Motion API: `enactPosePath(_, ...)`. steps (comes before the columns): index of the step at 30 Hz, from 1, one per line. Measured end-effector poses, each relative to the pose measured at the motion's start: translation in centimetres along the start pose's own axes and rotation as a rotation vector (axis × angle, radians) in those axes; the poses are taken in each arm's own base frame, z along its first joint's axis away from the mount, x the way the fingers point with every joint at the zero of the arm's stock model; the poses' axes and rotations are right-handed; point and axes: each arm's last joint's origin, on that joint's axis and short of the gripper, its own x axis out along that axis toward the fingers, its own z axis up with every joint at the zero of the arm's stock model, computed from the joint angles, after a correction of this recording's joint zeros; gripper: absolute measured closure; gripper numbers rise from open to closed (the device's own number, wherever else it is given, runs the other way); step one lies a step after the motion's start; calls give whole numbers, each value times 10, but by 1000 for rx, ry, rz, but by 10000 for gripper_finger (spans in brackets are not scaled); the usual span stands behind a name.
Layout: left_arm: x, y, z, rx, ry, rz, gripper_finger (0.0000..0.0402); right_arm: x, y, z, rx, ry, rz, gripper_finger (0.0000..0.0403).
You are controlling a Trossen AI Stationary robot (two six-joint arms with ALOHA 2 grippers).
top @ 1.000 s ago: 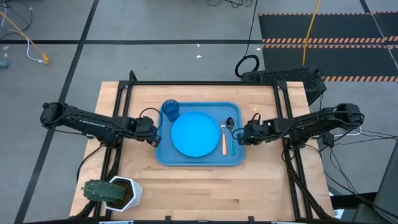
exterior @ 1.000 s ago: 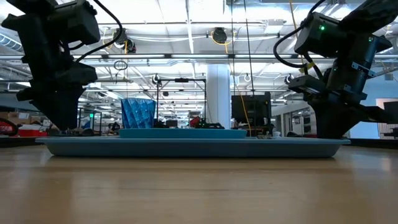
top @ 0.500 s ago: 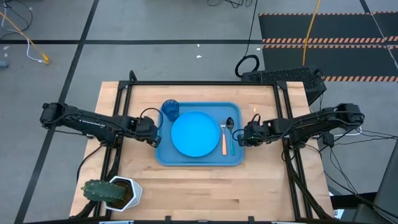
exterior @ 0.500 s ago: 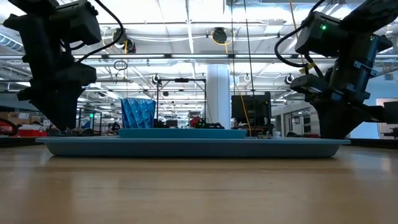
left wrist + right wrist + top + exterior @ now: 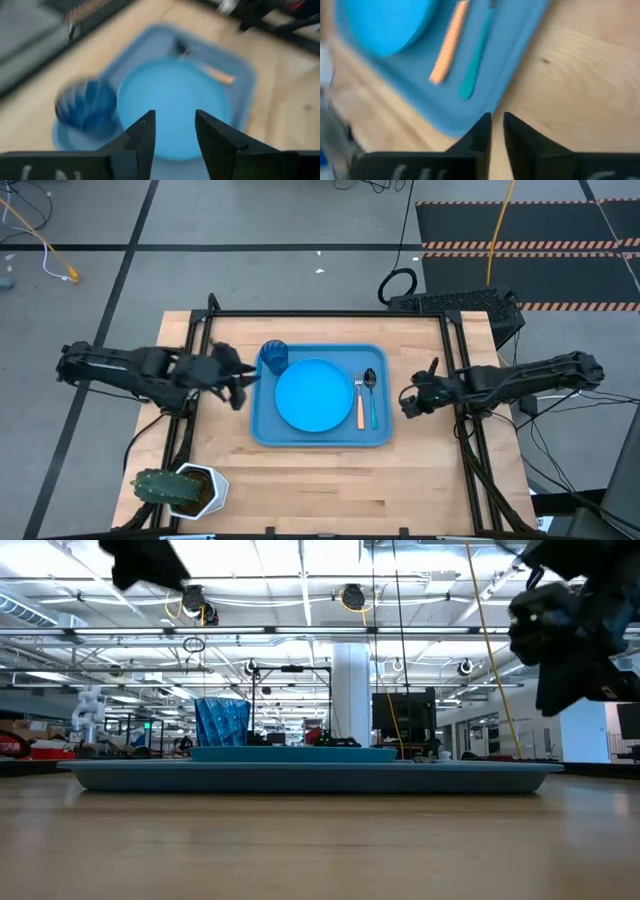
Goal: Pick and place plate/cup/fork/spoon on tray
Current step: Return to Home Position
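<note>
The blue tray point(image 5: 262, 425) lies in the middle of the table. On it rest the round blue plate point(image 5: 314, 395), the dark-blue cup point(image 5: 274, 357) upright in the far left corner, the orange-handled fork point(image 5: 360, 408) right of the plate, and the blue-handled spoon point(image 5: 373, 398) beside the fork. My left gripper point(image 5: 240, 385) is open and empty, raised over the tray's left edge; its wrist view point(image 5: 174, 132) looks down on the cup point(image 5: 89, 104) and plate point(image 5: 172, 100). My right gripper point(image 5: 406, 402) is shut and empty, just off the tray's right edge point(image 5: 497, 127).
A potted cactus point(image 5: 175, 488) stands at the table's near left corner. A black frame point(image 5: 330, 313) runs along the table's far edge and down both sides. Bare wood lies in front of the tray.
Both arms have risen. The tray and the things on it have stayed where they were.
</note>
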Motion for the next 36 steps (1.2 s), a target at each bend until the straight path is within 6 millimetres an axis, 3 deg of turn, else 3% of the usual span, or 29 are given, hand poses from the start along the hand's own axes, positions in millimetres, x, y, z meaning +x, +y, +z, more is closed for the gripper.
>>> enactPosePath(3,-22,4,7,88,-82,-45,308,-10,-2,-3,-173,10,55,395)
enactPosePath(5,-33,8,6,123,-112,-67,362,-16,-2,-5,-268,-4,90,398)
enactPosePath(7,-43,12,4,114,-144,-93,389,-20,-2,-5,-389,-21,127,401)
enactPosePath(12,-55,17,1,78,-184,-135,397,-29,1,-7,-605,-70,215,402)
enactPosePath(19,-67,11,11,213,-339,-217,397,-42,2,-10,-737,-140,325,403)
enactPosePath(26,-50,10,-12,223,-271,-241,395,-57,-4,-11,-736,-276,352,403)
enactPosePath(31,-35,8,-30,114,-436,-343,398,-72,-10,-10,-762,-434,395,403)
enactPosePath(36,-18,11,-52,40,-527,-391,398,-74,-17,-12,-767,-479,461,403)
